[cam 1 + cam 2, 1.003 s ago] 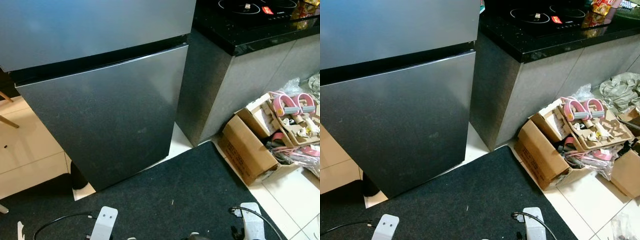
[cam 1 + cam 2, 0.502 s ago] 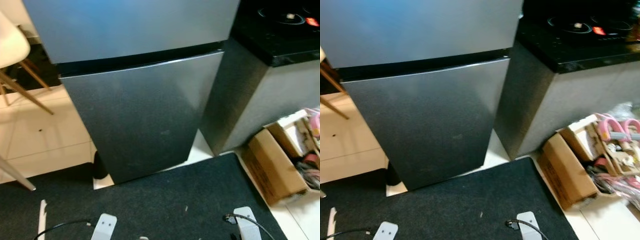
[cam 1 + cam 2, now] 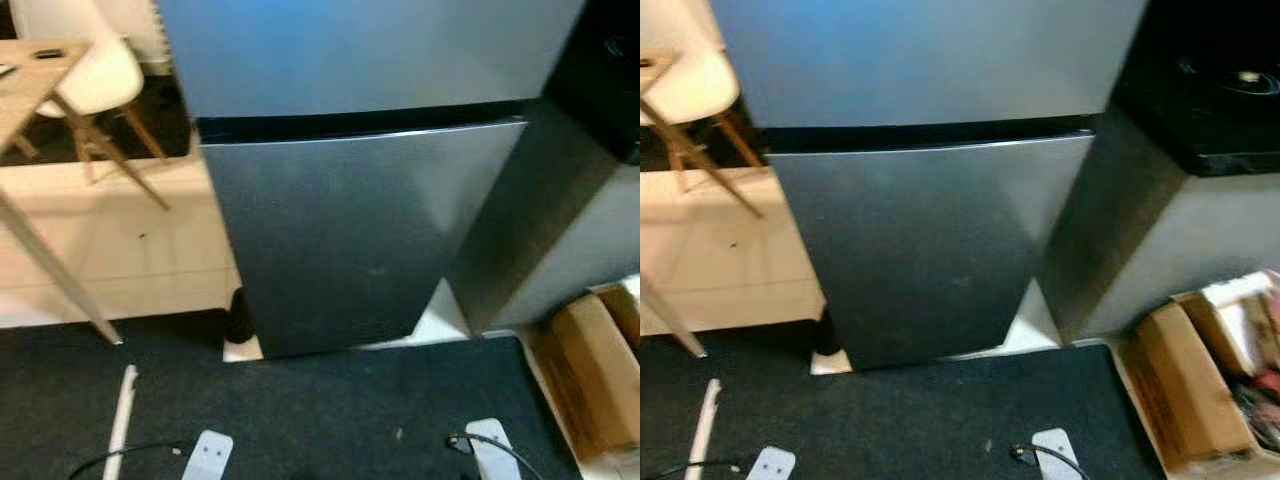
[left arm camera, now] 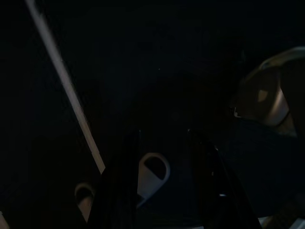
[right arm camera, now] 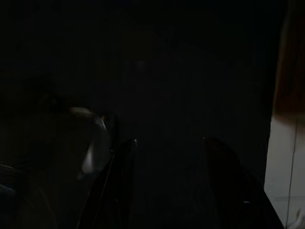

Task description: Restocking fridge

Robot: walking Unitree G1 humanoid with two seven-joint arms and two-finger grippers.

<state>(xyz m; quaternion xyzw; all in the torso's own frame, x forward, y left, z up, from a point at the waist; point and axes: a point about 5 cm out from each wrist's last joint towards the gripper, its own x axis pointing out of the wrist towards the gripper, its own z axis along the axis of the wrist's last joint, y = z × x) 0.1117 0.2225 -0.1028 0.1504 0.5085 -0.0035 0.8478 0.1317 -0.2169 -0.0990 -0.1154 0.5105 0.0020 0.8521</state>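
A tall grey steel fridge stands straight ahead with both doors shut: the upper door (image 3: 360, 50) and the lower door (image 3: 350, 240), a dark gap (image 3: 360, 125) between them. Both arms hang low in the shade. In the dark left wrist view, my left gripper (image 4: 162, 138) is open over the black mat, nothing between its fingers. My right gripper (image 5: 167, 140) is likewise open and holds nothing in the dark right wrist view.
A black-topped counter (image 3: 1200, 110) adjoins the fridge on the right, a cardboard box (image 3: 1185, 390) on the floor beside it. At the left are a white chair (image 3: 90, 80) and a wooden table (image 3: 20, 90). A black mat (image 3: 300, 410) lies underfoot, a white strip (image 3: 122, 420) on it.
The camera has swung left: the fridge now sits more to the right, the chair and table have come into view, and the box and counter have slid toward the right edge.
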